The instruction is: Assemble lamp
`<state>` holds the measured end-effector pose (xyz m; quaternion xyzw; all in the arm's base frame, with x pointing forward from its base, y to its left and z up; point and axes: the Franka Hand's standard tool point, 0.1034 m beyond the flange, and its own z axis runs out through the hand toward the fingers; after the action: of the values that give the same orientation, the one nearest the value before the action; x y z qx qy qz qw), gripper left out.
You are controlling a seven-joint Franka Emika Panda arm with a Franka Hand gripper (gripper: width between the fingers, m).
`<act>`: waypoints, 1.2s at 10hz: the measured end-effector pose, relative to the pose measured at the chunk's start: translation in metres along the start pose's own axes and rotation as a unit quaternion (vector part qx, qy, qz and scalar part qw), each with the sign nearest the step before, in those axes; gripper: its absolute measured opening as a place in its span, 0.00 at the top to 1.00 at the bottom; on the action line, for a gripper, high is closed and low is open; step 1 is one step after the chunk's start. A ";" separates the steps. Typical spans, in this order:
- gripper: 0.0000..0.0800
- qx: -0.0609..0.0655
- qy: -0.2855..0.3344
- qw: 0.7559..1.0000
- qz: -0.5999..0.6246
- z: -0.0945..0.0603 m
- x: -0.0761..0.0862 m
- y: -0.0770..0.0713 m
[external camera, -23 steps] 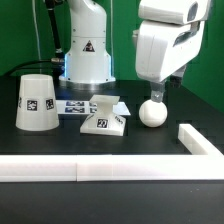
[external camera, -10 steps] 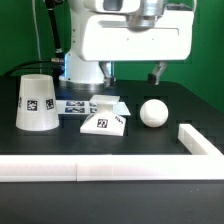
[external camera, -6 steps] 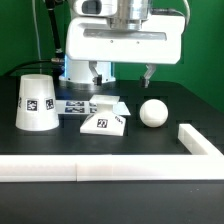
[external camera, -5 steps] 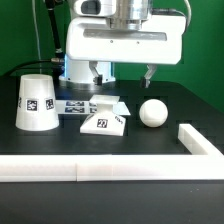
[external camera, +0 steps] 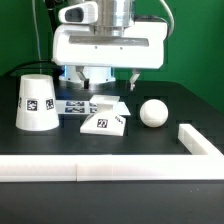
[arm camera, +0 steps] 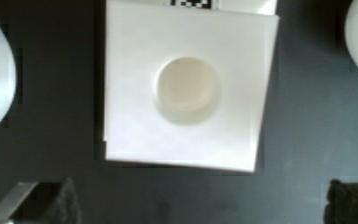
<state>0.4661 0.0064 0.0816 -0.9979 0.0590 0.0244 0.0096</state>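
Note:
The white lamp base [external camera: 105, 119] lies on the black table with a tag on its front face. The ball-shaped bulb [external camera: 153, 113] sits just to its right in the exterior view. The cone shade [external camera: 36, 101] stands at the exterior view's left. My gripper [external camera: 111, 82] hangs open and empty just above and behind the base, touching nothing. The wrist view shows the base [arm camera: 188, 85] from above with its oval socket. The gripper [arm camera: 194, 203] has its dark fingertips [arm camera: 34, 201] set wide apart. A rounded white part cuts in at each side edge; I cannot tell which is which.
The marker board [external camera: 78, 105] lies flat between the shade and the base. A white L-shaped rail [external camera: 100, 170] runs along the table's front and turns back at the exterior view's right [external camera: 200, 141]. The arm's pedestal [external camera: 75, 72] stands behind.
The gripper has moved from above the bulb toward the exterior view's left and come lower, now over the base. The lamp parts have not moved.

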 end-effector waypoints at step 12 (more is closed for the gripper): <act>0.33 0.004 -0.004 1.000 -0.008 0.032 -0.014 0.000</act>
<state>0.4510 0.0086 0.0504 -0.9982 0.0514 0.0282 0.0138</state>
